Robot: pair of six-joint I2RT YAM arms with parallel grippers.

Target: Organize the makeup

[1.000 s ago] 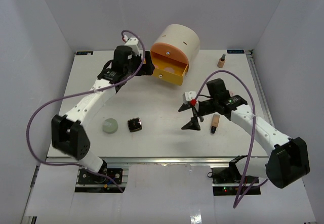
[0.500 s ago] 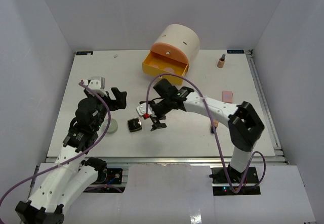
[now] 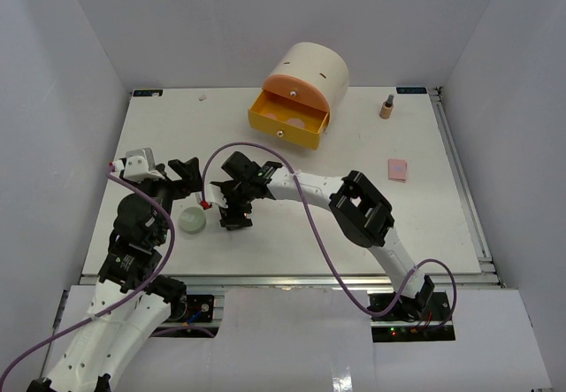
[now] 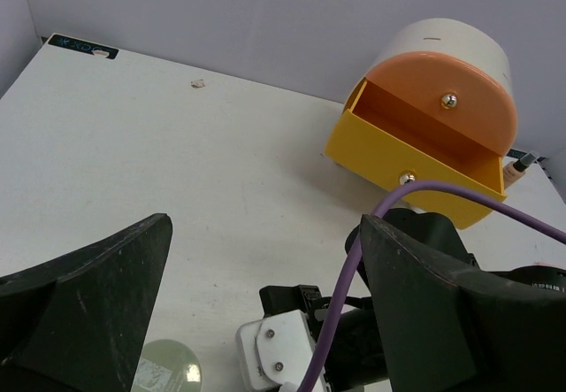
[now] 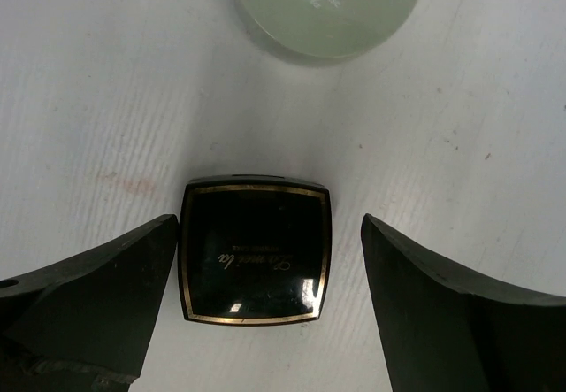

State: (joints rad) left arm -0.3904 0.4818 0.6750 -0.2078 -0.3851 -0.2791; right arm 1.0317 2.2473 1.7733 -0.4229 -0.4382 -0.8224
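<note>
The black square compact (image 5: pixel 255 249) lies flat on the table, between the fingers of my right gripper (image 5: pixel 270 233), which stands open just above it without touching it. In the top view that gripper (image 3: pixel 234 213) hides the compact. Just left of it sits the pale green puck (image 3: pixel 191 220), which shows at the top edge of the right wrist view (image 5: pixel 327 3). My left gripper (image 3: pixel 190 180) hangs open and holds nothing, behind the puck (image 4: pixel 168 370). A tan black-capped bottle (image 3: pixel 386 107) stands at the far right.
The cream drum (image 3: pixel 309 69) stands at the back with its yellow drawer (image 3: pixel 287 122) pulled open under the orange front (image 4: pixel 442 100). A small pink item (image 3: pixel 398 169) lies at the right. My right arm (image 3: pixel 301 184) stretches across the middle of the table.
My right arm has swung left across the table and now hovers over the compact. My left arm has drawn back from the drawer to the near left, beside the green puck.
</note>
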